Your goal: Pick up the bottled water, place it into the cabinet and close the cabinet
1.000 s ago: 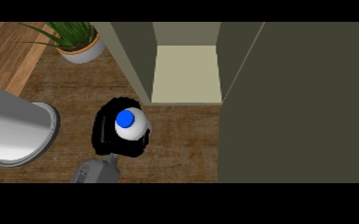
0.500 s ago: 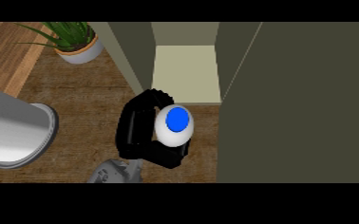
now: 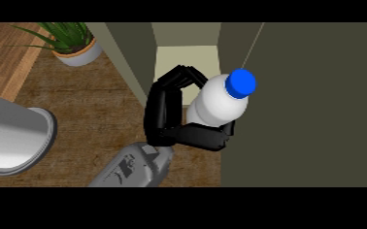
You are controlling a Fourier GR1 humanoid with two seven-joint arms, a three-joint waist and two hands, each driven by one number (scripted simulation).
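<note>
Since the earlier frame, the hand (image 3: 166,114) had carried the bottle (image 3: 219,102) further right and up, from over the wooden table (image 3: 93,102) toward the cabinet (image 3: 186,60) opening. Which hand it was could not be told from the view alone; its grey forearm (image 3: 132,167) came in from the lower edge, left of centre. Black fingers (image 3: 179,77) and thumb (image 3: 201,137) curled round the white bottle, grasping it. It tilted, with the blue cap (image 3: 241,82) pointing up and right of the hand, against the open dark door (image 3: 301,106). Far left of the hand lay a grey pot (image 3: 22,140); above and slightly right of it, a potted plant (image 3: 70,43).
</note>
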